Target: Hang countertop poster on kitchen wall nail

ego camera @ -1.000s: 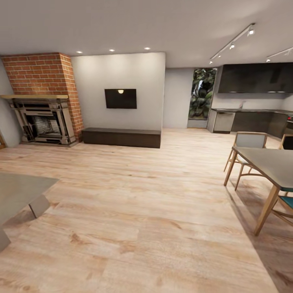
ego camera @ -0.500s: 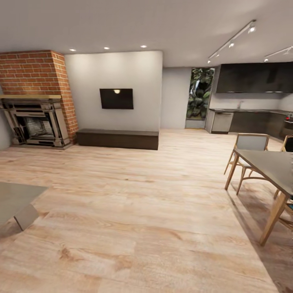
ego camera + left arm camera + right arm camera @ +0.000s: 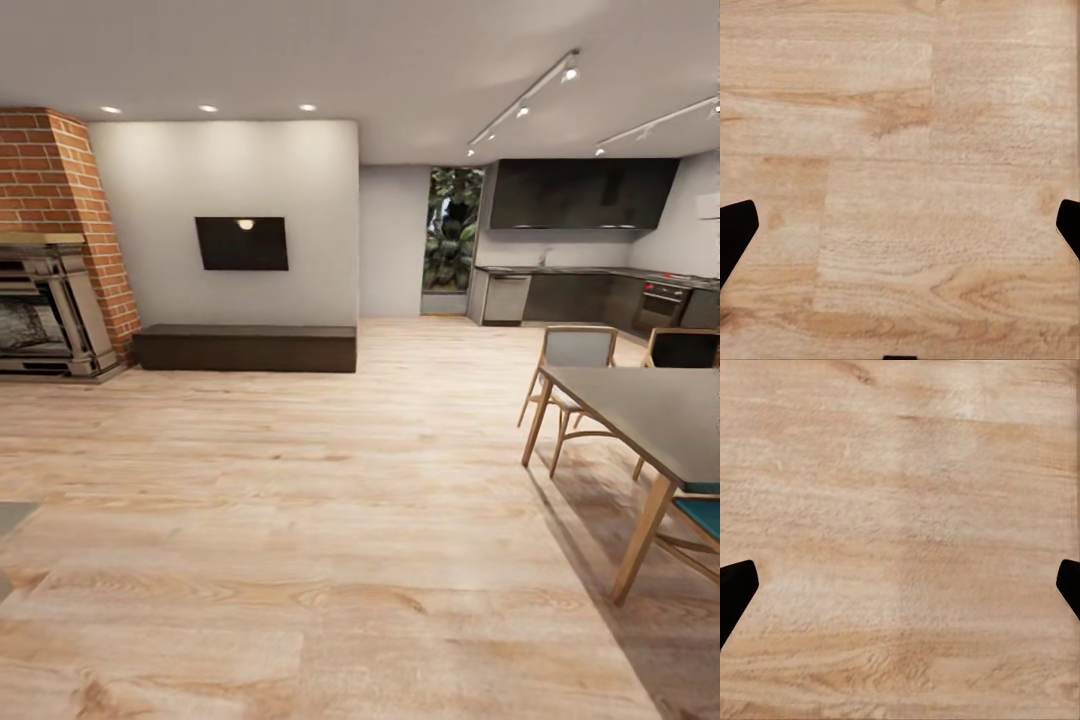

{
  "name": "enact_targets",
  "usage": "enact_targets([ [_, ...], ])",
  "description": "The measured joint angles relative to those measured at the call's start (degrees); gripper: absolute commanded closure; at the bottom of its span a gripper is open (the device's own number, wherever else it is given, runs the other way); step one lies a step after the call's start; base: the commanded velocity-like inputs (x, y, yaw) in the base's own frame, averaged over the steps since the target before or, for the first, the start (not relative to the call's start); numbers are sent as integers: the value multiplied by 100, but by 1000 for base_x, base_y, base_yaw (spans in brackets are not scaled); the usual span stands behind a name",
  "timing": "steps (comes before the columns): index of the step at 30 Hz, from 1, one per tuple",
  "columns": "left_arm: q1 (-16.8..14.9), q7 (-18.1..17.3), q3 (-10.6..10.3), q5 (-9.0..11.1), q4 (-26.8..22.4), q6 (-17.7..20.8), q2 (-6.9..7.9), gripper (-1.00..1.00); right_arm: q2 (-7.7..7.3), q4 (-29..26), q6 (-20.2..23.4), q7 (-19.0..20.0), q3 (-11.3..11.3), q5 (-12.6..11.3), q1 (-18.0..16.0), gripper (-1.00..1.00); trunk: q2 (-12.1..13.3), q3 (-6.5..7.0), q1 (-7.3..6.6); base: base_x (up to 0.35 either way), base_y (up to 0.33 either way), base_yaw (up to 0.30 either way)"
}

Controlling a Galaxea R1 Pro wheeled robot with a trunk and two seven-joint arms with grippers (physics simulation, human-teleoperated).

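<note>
**Across an open room, the kitchen far ahead**

At the far right end of the room, the kitchen countertop (image 3: 560, 271) runs along the back wall over dark cabinet fronts (image 3: 570, 298), with dark wall cupboards (image 3: 580, 193) above and an oven (image 3: 660, 305) at its right end. No poster or desk can be made out in this view, so the poster's place cannot be told. A window with greenery (image 3: 450, 230) stands just left of the kitchen. Nearer, at the right, a dark dining table (image 3: 650, 405) on wooden legs has chairs (image 3: 575, 350) beside its far edge. On the white wall to the left hangs a black television (image 3: 242, 243) above a long low dark bench (image 3: 246, 348), and a brick fireplace (image 3: 50, 250) stands at the left edge. Pale wooden floor (image 3: 330, 520) spreads between them.

The left end effector (image 3: 900, 232) hangs over floorboards, fingers spread wide, holding nothing. The right end effector (image 3: 900, 585) is likewise wide apart and empty over the floor
</note>
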Motion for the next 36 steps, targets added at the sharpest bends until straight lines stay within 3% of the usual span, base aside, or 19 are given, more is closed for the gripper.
enact_targets([
  [36,0,0,-1,0,2,-1,0,-100,-1,0,-1,0,-1,0,0,-100,0,0,0,333,-64,-5],
])
